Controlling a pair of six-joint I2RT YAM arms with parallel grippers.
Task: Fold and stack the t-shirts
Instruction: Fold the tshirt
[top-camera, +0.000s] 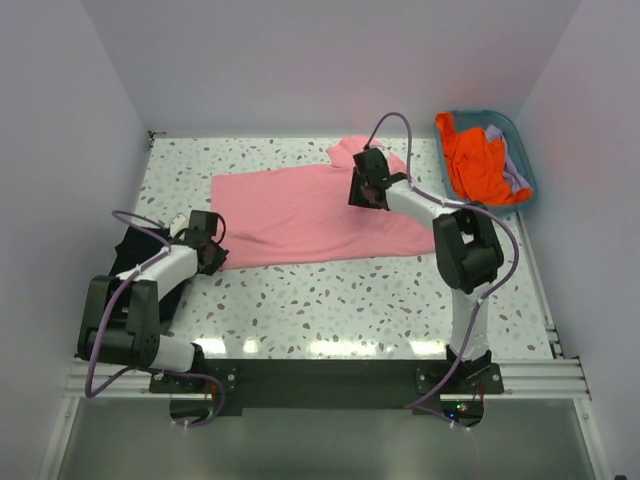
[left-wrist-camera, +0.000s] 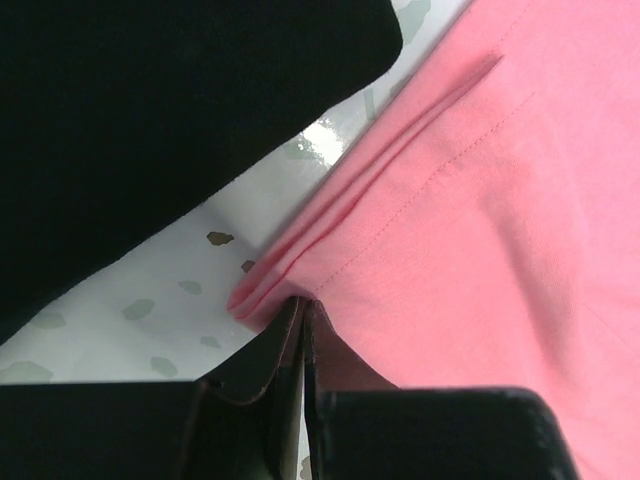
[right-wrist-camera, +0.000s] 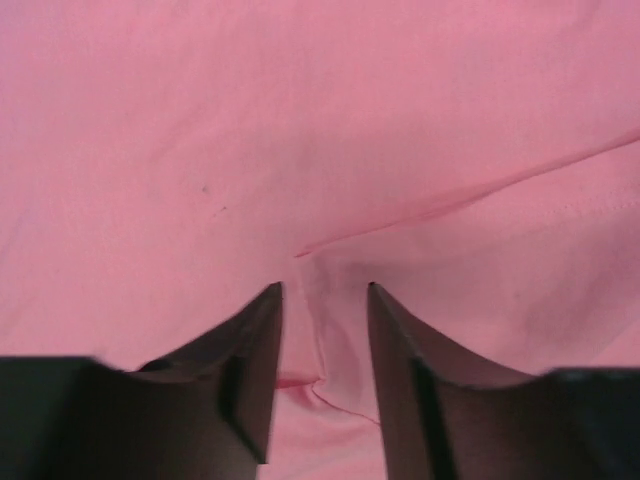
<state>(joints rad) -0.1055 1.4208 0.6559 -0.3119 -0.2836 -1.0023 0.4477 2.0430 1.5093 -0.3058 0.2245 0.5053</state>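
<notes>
The salmon-pink t-shirt (top-camera: 300, 215) lies spread across the middle of the table, folded lengthwise. My left gripper (top-camera: 214, 258) is at its near-left corner and, in the left wrist view, is shut (left-wrist-camera: 303, 304) on the doubled hem of the pink shirt (left-wrist-camera: 480, 190). My right gripper (top-camera: 360, 193) is on the shirt's far-right part. In the right wrist view it is open (right-wrist-camera: 322, 291), just above the pink fabric (right-wrist-camera: 300, 130) with a small raised fold between its fingers. A folded black t-shirt (top-camera: 128, 252) lies at the left edge and shows in the left wrist view (left-wrist-camera: 150, 120).
A teal basket (top-camera: 524, 160) at the far right holds the orange t-shirt (top-camera: 478, 165) and the lavender t-shirt (top-camera: 510, 170). The speckled table (top-camera: 330, 300) is bounded by white walls on three sides.
</notes>
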